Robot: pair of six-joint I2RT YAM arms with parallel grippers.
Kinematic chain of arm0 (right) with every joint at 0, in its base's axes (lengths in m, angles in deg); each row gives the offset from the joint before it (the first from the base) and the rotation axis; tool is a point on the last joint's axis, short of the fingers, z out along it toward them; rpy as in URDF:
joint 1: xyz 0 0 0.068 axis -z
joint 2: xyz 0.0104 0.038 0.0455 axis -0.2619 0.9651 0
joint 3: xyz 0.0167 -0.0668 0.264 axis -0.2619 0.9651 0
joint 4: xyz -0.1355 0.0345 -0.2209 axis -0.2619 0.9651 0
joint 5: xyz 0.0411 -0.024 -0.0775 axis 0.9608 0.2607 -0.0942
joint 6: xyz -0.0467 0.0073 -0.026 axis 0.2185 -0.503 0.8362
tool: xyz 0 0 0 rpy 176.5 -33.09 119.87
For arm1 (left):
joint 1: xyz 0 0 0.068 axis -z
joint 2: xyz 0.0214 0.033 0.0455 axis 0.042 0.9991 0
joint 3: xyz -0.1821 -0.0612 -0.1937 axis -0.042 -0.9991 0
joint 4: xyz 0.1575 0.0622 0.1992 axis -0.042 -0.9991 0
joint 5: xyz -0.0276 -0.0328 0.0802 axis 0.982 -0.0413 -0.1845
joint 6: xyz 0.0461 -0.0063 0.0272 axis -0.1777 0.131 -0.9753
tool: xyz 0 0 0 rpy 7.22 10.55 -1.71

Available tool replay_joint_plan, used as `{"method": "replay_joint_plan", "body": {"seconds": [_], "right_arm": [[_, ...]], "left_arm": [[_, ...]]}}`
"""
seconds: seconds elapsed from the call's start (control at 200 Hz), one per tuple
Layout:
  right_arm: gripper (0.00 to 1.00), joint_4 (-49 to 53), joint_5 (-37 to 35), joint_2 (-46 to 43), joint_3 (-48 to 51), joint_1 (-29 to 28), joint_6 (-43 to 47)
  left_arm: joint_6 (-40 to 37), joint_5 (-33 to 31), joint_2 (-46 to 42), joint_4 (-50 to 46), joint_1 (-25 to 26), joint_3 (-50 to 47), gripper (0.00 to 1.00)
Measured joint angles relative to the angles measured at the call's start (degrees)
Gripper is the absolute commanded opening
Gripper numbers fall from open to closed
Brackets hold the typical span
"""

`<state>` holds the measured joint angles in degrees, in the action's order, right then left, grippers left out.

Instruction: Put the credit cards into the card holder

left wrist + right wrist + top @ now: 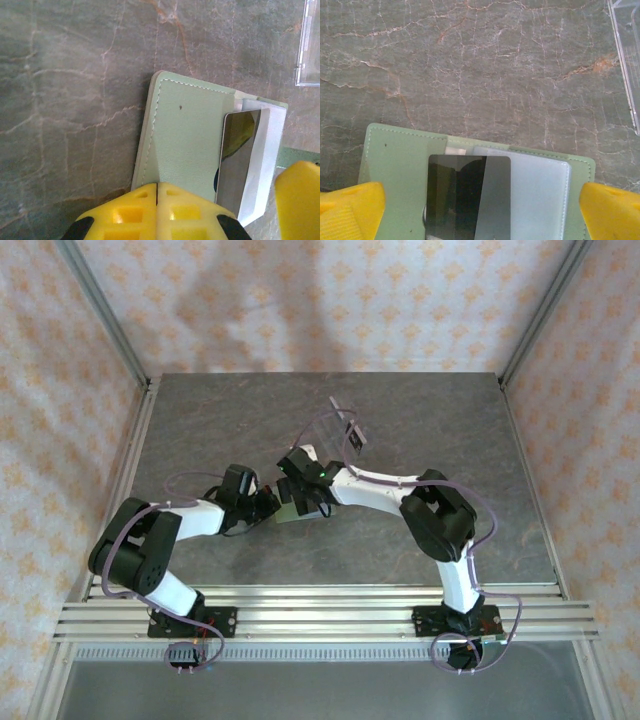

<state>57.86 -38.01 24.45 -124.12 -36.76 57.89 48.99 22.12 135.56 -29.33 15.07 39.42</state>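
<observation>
L tool (157, 194) shut, tips down on near edge of card holder (185, 135), prob. pinning it to desk (65, 100). R tool (480, 220) wide open, holding nothing, straddling dark credit card (467, 195) part-way in pocket. Step: seating it. Next, I'd judge: nudge card fully in w/o shifting holder.

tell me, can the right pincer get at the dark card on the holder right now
Probably yes: the right pincer is open and straddles the dark card resting on the card holder, with nothing visible between them.
</observation>
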Motion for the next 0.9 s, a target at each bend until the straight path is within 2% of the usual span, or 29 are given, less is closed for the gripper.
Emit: {"method": "replay_joint_plan", "body": {"seconds": [0.461, 0.901], "right_arm": [[0.99, 0.6, 1.1, 3.2, 2.0, 0.0, 1.5], [0.99, -0.3, -2.5, 1.7, 4.8, 0.2, -2.0]], "left_arm": [[1.6, 0.3, -0.9, -0.1, 0.2, -1.0, 0.00], [1.8, 0.3, -0.9, 0.3, 0.2, -1.2, 0.00]]}}
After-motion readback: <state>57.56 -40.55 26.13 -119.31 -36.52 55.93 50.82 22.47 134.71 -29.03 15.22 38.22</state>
